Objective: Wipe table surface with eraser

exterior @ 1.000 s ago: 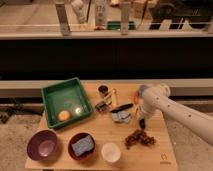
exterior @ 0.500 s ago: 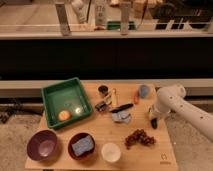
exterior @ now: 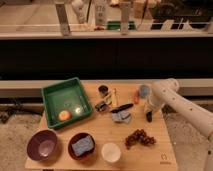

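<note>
The robot's white arm reaches in from the right of the frame, its dark hand (exterior: 149,117) pointing down at the right edge of the light tan wooden desk (exterior: 155,150). The thick black oblong eraser (exterior: 101,105) lies mid-desk, just right of the green plastic tray (exterior: 50,95).

Green tray (exterior: 52,95) at left holds an orange ball (exterior: 63,115). Front row: purple bowl (exterior: 42,145), red bowl (exterior: 71,150) with a blue sponge (exterior: 82,146) in it, white cup (exterior: 111,151), grapes (exterior: 139,137). Middle: dark can (exterior: 103,90), flat black strip (exterior: 121,107), grey packet (exterior: 121,118). Blue cup (exterior: 144,91) at right, with the gripper (exterior: 148,118) just below it.
</note>
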Robot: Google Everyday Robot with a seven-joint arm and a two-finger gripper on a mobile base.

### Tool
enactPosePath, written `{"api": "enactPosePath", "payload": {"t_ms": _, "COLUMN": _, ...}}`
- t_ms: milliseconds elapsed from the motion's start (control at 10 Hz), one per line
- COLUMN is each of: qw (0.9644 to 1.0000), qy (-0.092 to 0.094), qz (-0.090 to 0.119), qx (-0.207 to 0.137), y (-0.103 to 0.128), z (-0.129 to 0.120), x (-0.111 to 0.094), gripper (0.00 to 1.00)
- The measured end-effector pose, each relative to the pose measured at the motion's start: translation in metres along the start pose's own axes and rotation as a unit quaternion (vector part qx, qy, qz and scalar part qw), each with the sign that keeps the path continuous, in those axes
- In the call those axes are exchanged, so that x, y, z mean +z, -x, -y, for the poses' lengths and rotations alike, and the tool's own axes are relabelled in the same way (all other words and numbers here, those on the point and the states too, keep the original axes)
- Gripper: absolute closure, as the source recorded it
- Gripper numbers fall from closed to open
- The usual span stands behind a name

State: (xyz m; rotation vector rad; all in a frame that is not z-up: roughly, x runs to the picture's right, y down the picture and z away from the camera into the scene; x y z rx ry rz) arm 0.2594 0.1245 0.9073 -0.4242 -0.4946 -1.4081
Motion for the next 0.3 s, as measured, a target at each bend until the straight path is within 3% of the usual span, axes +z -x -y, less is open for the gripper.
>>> {"api": "enactPosePath", "payload": {"t_ms": 300, "qw": 0.9997, "qy": -0.018, "qz": 0.004, "qx": -0.016, "y": 0.0033, "z": 0.0167, "x": -0.0066, "gripper": 0.98}}
